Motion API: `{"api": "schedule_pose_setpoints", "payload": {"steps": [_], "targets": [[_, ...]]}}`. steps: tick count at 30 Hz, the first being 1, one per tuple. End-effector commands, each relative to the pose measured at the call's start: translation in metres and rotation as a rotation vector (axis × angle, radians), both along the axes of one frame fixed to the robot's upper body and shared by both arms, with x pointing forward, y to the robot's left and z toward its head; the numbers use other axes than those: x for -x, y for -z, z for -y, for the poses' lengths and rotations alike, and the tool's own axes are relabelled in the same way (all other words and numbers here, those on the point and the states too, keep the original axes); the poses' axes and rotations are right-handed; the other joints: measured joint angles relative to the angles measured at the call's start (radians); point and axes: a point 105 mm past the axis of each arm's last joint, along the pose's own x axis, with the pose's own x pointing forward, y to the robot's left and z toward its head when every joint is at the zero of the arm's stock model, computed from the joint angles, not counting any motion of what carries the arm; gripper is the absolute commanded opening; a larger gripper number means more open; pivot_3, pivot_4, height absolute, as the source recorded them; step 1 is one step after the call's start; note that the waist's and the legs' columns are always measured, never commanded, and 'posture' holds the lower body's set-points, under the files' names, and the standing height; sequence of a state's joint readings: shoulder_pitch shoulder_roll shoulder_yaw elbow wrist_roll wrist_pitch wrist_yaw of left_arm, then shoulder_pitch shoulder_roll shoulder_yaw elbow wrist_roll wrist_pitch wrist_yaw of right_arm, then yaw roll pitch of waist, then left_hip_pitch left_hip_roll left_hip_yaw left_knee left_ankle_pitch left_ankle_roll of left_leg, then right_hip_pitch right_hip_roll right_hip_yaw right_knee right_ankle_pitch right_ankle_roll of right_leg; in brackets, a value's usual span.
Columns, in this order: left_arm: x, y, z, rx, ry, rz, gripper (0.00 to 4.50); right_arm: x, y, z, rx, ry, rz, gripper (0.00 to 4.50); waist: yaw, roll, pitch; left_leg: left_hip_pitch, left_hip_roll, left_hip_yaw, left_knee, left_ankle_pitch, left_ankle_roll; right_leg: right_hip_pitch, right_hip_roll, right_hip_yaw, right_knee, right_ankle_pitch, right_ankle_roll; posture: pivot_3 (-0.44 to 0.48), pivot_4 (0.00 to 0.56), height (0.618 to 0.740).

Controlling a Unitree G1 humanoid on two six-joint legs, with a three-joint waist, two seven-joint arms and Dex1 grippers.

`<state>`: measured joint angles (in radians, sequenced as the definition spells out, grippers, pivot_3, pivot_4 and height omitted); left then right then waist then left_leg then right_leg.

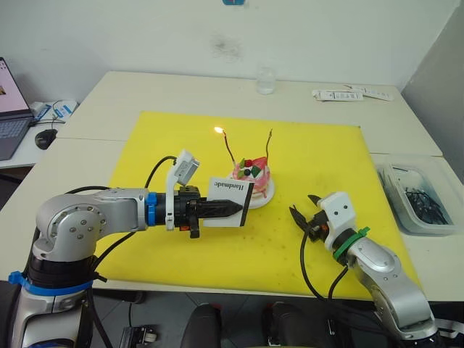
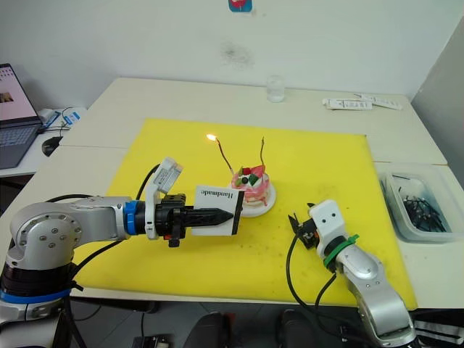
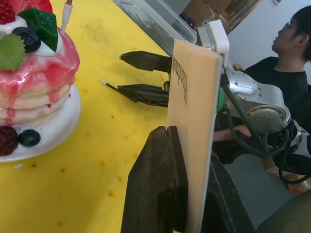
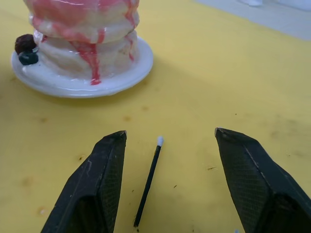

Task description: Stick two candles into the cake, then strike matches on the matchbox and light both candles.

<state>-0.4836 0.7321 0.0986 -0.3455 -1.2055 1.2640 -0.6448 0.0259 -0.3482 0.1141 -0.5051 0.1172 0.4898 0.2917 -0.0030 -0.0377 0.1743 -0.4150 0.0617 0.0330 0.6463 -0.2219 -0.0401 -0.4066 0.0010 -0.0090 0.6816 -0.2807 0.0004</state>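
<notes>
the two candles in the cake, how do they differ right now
The left candle carries a small flame at its tip; the right candle is unlit. The left candle leans toward the robot's left, while the right candle stands closer to upright. Both are thin, dark, slightly wavy sticks planted in the top of the cake.

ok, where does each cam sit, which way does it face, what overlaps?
Left eye: on the head, looking forward and down at the mat; both arms show, left claw holding the matchbox.
Right eye: stereo twin, same scene.
Left wrist: looks along its fingers past the matchbox to the right claw; a person behind.
Right wrist: looks over a match toward the cake; its open fingers flank the match.
Shared: all see the cake.
</notes>
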Motion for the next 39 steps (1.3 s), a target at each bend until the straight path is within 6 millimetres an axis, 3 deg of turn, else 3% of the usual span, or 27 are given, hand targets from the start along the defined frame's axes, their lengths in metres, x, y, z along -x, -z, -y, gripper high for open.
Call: {"api": "schedule_pose_setpoints", "payload": {"steps": [1, 8, 9, 11, 18, 27, 37, 39], "targets": [[0.004, -0.007, 0.002, 0.005, 0.025, 0.028, 0.00, -0.001, 0.008, -0.001, -0.027, 0.047, -0.001, 3.01, 0.000, 0.000, 0.000, 0.000, 0.000, 0.000, 0.000, 0.000, 0.000, 0.000, 0.000, 0.000, 0.000, 0.000, 0.000, 0.000, 0.150, 0.740], [0.004, -0.007, 0.003, 0.006, 0.029, 0.025, 0.00, 0.000, 0.023, -0.001, -0.053, 0.097, -0.079, 3.01, 0.000, 0.000, 0.000, 0.000, 0.000, 0.000, 0.000, 0.000, 0.000, 0.000, 0.000, 0.000, 0.000, 0.000, 0.000, 0.000, 0.150, 0.740], [0.004, -0.007, 0.003, 0.006, 0.029, 0.025, 0.00, -0.001, 0.025, 0.002, -0.054, 0.120, -0.089, 2.85, 0.000, 0.000, 0.000, 0.000, 0.000, 0.000, 0.000, 0.000, 0.000, 0.000, 0.000, 0.000, 0.000, 0.000, 0.000, 0.000, 0.150, 0.740], [0.003, -0.007, 0.003, 0.008, 0.028, 0.023, 0.00, -0.002, 0.027, 0.002, -0.062, 0.131, -0.111, 2.45, 0.000, 0.000, 0.000, 0.001, 0.000, 0.000, 0.000, 0.000, 0.000, 0.000, 0.000, 0.000, 0.001, 0.000, 0.000, 0.000, 0.150, 0.740], [0.003, -0.006, 0.004, 0.010, 0.027, 0.020, 0.00, 0.001, 0.027, -0.007, -0.082, 0.111, -0.135, 0.03, 0.000, 0.000, -0.001, 0.001, 0.000, 0.000, 0.000, 0.000, 0.000, 0.001, 0.000, 0.000, 0.001, 0.000, 0.000, 0.000, 0.150, 0.740], [0.002, 0.001, 0.003, 0.006, 0.007, 0.003, 0.00, 0.004, 0.015, -0.014, -0.145, 0.080, -0.092, 0.03, 0.000, 0.000, -0.001, 0.001, 0.000, 0.000, 0.000, 0.000, 0.000, 0.001, 0.000, 0.000, 0.001, 0.000, 0.000, 0.000, 0.150, 0.740], [0.001, 0.003, 0.005, 0.008, 0.004, -0.001, 0.00, 0.002, 0.033, -0.007, -0.113, 0.103, -0.135, 0.03, 0.000, -0.001, -0.001, 0.001, 0.000, 0.000, 0.000, 0.000, 0.000, 0.001, 0.000, 0.000, 0.000, 0.000, 0.000, 0.000, 0.150, 0.740], [0.000, 0.003, 0.005, 0.008, 0.003, -0.001, 0.00, 0.002, 0.034, -0.007, -0.108, 0.106, -0.135, 0.44, 0.000, -0.001, -0.001, 0.001, 0.000, 0.000, 0.000, 0.000, 0.000, 0.001, 0.000, 0.000, 0.000, 0.000, 0.000, 0.000, 0.150, 0.740]]}}
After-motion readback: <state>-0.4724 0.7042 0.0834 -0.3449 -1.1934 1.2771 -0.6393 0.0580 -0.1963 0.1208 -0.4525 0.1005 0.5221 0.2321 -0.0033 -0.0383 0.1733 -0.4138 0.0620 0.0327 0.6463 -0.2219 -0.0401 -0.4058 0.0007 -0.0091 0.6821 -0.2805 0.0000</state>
